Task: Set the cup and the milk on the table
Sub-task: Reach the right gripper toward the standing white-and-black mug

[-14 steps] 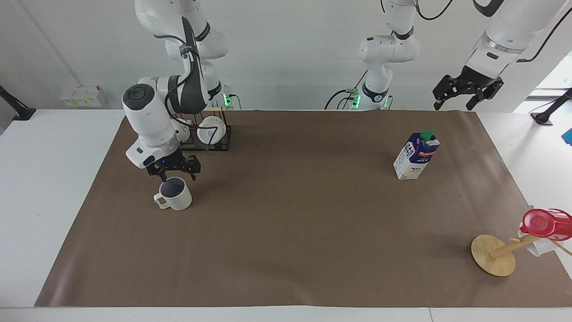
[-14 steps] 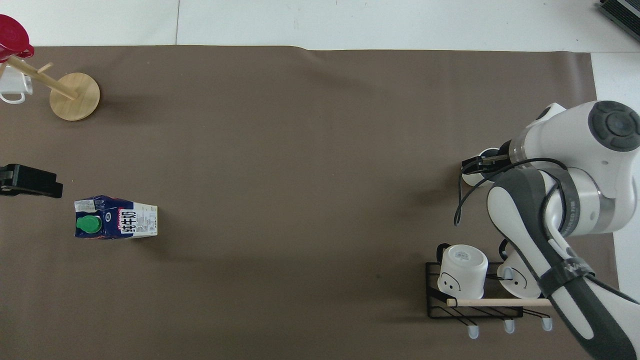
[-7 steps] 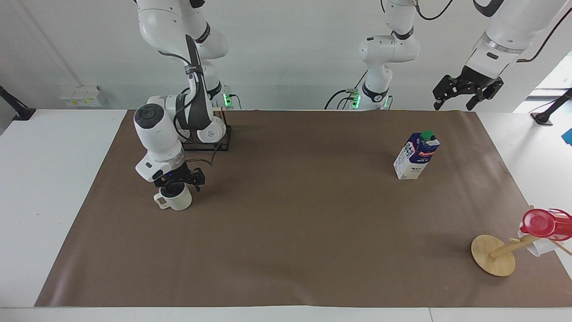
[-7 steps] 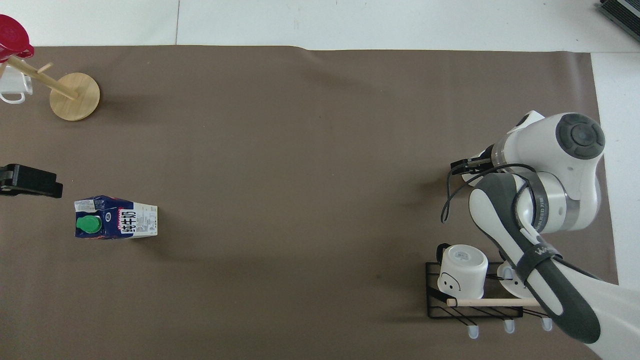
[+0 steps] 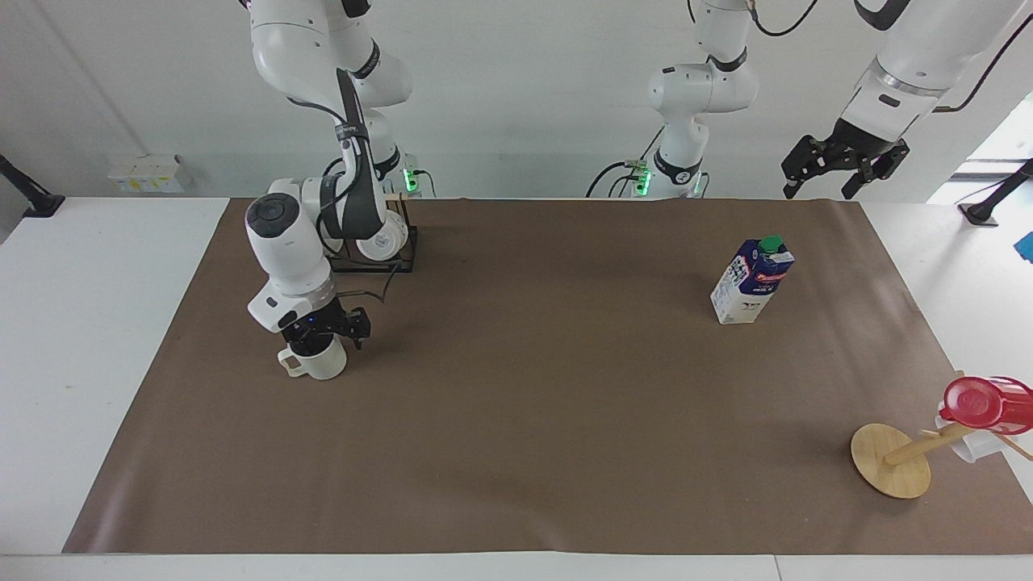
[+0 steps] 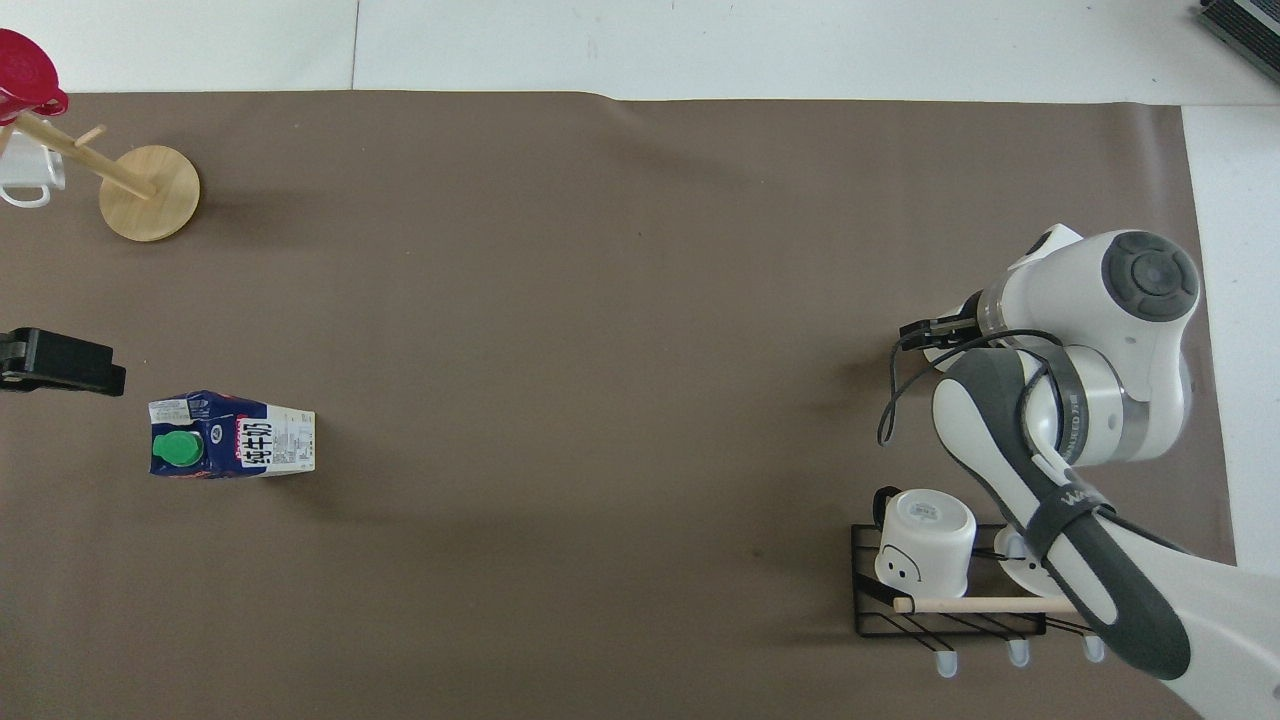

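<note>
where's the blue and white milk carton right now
The blue-and-white milk carton stands upright on the brown paper sheet toward the left arm's end, nearer the robots than the round wooden stand.

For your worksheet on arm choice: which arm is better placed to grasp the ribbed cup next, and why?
Right. The right gripper is down on the cup; the left gripper waits raised above the milk's end.

the milk carton (image 6: pixel 232 446) carries large dark chinese characters down its white side, seemingly "纯牛奶"; the fine print beside them can't be read. a white mug (image 6: pixel 924 543) on the black rack (image 6: pixel 948 603) has a small smiley face drawn on it.
</note>
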You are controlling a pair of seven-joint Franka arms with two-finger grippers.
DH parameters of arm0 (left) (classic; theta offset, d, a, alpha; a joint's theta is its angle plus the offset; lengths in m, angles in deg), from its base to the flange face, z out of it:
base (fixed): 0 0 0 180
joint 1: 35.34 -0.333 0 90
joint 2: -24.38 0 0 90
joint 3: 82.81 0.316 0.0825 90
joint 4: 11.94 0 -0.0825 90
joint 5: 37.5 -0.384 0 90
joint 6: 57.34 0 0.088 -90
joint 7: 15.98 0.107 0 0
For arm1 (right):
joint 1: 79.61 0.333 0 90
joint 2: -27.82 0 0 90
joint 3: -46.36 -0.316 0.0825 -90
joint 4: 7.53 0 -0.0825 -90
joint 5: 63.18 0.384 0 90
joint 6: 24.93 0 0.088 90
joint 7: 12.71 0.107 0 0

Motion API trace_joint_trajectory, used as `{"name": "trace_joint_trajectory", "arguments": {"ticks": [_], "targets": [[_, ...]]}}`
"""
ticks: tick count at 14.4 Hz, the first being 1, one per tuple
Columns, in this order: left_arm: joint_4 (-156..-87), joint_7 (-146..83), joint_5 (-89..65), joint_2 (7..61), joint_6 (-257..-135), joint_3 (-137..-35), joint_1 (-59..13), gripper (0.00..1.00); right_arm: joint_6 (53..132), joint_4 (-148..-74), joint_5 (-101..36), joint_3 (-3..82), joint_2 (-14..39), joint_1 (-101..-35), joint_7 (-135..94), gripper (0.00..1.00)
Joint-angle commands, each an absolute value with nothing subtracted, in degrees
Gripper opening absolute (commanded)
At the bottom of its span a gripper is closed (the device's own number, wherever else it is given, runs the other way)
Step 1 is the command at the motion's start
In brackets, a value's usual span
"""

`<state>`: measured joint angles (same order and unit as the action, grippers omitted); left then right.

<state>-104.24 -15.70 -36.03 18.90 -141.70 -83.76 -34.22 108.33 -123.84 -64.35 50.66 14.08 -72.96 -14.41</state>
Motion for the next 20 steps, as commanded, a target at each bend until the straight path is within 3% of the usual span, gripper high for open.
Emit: {"name": "trace_joint_trajectory", "arguments": {"ticks": [1, 2, 10, 14, 20], "targets": [[-103.6, -16.2, -36.0, 18.8, -140.9, -84.0, -34.6, 1.00, 109.5, -124.1, -64.1, 50.8, 14.1, -72.2, -15.8, 0.25], [-103.6, -16.2, -36.0, 18.8, -140.9, -84.0, -34.5, 1.00, 109.6, -123.9, -64.1, 50.8, 14.0, -72.1, -15.3, 0.00], [-103.6, -16.3, -36.0, 18.8, -140.7, -84.0, -34.5, 1.00, 109.4, -116.7, -62.0, 50.6, 13.6, -71.7, -4.9, 0.00], [-103.5, -16.4, -35.8, 18.8, -140.7, -84.0, -34.1, 1.00, 103.8, -111.3, -63.1, 50.5, 14.0, -66.2, 9.4, 0.00], [-103.5, -16.4, -35.7, 18.8, -141.1, -84.3, -33.8, 1.00, 98.0, -110.4, -64.0, 50.5, 14.7, -57.3, 22.1, 0.00]]}}
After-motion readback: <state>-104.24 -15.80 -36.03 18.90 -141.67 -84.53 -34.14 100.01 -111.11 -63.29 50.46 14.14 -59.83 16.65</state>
